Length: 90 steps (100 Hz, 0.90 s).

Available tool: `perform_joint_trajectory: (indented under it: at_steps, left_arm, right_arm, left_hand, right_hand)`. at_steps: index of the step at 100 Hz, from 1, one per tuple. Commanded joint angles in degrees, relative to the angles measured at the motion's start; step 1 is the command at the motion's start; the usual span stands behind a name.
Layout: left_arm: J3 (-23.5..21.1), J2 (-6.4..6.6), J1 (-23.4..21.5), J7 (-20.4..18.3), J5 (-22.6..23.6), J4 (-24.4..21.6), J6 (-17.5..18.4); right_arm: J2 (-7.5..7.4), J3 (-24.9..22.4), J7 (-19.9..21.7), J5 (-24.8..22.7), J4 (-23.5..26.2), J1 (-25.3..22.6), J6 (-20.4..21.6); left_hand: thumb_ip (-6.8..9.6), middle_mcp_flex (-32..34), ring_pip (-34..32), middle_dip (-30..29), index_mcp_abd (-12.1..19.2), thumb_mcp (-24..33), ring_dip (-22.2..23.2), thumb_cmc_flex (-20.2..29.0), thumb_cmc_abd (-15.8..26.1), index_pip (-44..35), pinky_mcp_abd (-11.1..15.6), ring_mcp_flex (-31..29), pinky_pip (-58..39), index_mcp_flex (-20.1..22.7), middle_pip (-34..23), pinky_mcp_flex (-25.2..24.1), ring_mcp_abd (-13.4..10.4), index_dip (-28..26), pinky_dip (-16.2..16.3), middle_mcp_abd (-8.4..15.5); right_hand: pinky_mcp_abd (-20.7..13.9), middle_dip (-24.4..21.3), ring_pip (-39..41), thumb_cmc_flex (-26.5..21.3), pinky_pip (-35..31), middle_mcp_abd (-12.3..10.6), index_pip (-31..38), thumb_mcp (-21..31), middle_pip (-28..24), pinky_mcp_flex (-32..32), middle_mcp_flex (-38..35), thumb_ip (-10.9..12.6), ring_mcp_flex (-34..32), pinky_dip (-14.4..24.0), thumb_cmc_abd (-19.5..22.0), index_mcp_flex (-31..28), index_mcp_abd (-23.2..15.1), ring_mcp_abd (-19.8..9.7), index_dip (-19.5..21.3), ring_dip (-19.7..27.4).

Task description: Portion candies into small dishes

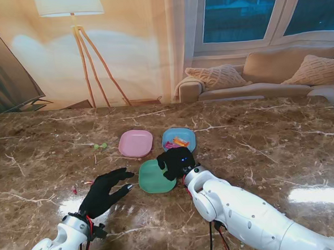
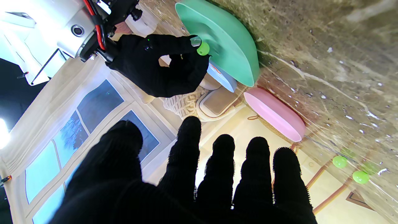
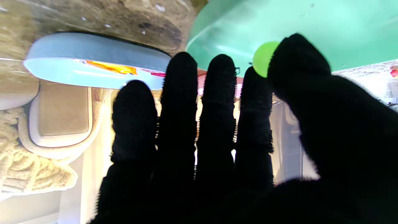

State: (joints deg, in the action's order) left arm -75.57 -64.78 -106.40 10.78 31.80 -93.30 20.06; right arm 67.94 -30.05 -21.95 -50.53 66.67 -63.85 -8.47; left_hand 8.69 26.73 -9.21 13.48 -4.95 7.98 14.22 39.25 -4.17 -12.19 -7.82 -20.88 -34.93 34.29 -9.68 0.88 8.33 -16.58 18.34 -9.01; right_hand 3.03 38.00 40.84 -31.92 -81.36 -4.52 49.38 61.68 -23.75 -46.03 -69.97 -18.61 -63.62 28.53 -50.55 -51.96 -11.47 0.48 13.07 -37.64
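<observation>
Fingers (image 3: 255,102) and thumb of the right hand (image 1: 175,163) pinch one green candy (image 3: 262,59), and they hold it right over the green dish (image 1: 154,178). That dish sits near the middle of the desk (image 1: 282,146), closest to me of the three dishes. The pink dish (image 1: 136,143) is just past it toward the far edge and looks empty. The blue dish (image 1: 179,139) is beside the pink one on the right and has wrapped candies (image 1: 180,142) in it. So the step now looks like putting a candy down into the green dish. Next, I think the thumb and finger need to let go, low over the dish, so the round candy does not bounce or roll out. The left hand (image 1: 106,192) is flat with its fingers spread and holds nothing. It floats over the desk near the left front part. Two more green candies (image 1: 99,145) lie on the desk to the left of the pink dish. They may be picked up after this.
</observation>
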Motion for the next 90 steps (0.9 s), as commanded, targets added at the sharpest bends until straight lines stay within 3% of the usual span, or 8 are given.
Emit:
perform_joint_trajectory:
  at_steps: [1,5,52,90]
  left_arm:
    - [0.1,0.04,-0.4,0.0,0.0,0.1,-0.1]
    - [0.1,0.03,-0.4,0.1,0.1,0.1,-0.1]
    - [0.2,0.04,-0.2,0.1,0.1,0.3,0.0]
    - [0.2,0.03,0.2,0.1,0.1,0.4,0.1]
  right_arm:
    - [-0.13,-0.2,0.8,-0.1,0.0,-0.5,-0.2]
    - [-0.16,-0.2,0.8,-0.2,0.0,-0.5,-0.2]
    - [-0.66,-1.6,0.5,-1.0,1.5,-1.8,-0.3]
    - [-4.68,-15.2,4.3,-9.8,17.2,-15.0,-2.3]
  left_hand:
    - [-0.98,-2.0,1.6,-0.4,0.5,-1.1,-0.7,0.8,2.2,-0.1,1.7,1.2,1.3,0.2,0.8,-0.9,-1.4,-0.5,-0.8,-0.1]
    - [-0.98,-2.1,1.6,-0.4,0.5,-1.1,-0.7,0.9,2.2,-0.1,1.7,1.2,1.3,0.2,0.8,-0.9,-1.3,-0.5,-0.8,-0.1]
    - [-0.99,-2.0,1.5,-0.4,0.6,-1.1,-0.7,0.8,2.3,-0.1,1.7,1.2,1.3,0.2,0.8,-0.8,-1.5,-0.5,-0.8,0.0]
    - [-0.99,-2.1,1.6,-0.4,0.6,-1.1,-0.7,0.8,2.2,-0.1,1.7,1.2,1.2,0.2,0.8,-0.8,-1.4,-0.5,-0.8,0.0]
  right_hand:
    - [-1.3,0.8,-0.4,0.9,0.4,0.4,-0.7,1.6,0.3,0.7,0.9,0.1,1.6,0.1,-0.8,1.4,0.4,-2.4,0.9,0.0]
    - [-1.3,0.7,-0.5,1.3,0.6,0.4,-3.7,1.9,0.2,0.8,1.2,0.3,1.8,0.6,-0.9,0.8,0.8,-2.3,3.5,0.1]
    - [-1.3,-0.8,-1.1,3.6,1.5,0.6,-10.6,2.3,0.5,2.0,3.3,2.3,3.4,1.2,-0.7,0.2,1.9,-2.4,7.8,0.3]
    - [-1.1,1.1,1.0,2.6,0.7,1.2,-9.9,3.8,-1.1,2.5,3.4,2.6,4.0,1.8,-1.7,0.1,2.4,-1.5,8.5,-1.2]
